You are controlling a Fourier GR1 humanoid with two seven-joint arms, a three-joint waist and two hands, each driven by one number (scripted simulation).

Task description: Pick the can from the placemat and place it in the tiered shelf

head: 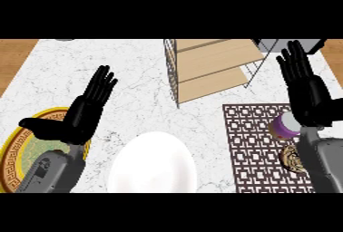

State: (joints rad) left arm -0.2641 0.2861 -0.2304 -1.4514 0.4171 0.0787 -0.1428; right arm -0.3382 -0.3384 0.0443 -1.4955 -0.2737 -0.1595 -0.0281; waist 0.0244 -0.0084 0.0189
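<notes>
**Purple-banded can seen on the placemat, both hands open**

Marble-patterned white stone forms the counter (140,77), and the brown lattice placemat (258,149) laid on it is taken as the landmark for everything else.

The can (286,125) is seen standing on the placemat, toward its far right part, with a pale top and a purple band around it. It is partly hidden by the right hand and forearm, which pass just over or beside it; whether it is touched cannot be told. Nearer than the can, also on the placemat's right side, a round brown patterned item (292,157) is partly covered by the grey right forearm.

The right hand (307,93) is held above the placemat's far right corner, fingers straight and spread, pointing away from the robot. Nothing is held in it.

The tiered shelf (211,68) is found just beyond the placemat's far left corner, with pale wooden boards set in a thin wire frame. No can is seen on its boards.

The left hand (77,115) is shown well to the left of the placemat, fingers extended and thumb out to the side, holding nothing. It hangs over the edge of a yellow-rimmed patterned plate (17,149), which lies farthest left of the placemat.

Between that plate and the placemat, a plain white plate (153,165) is seen on the counter.
</notes>
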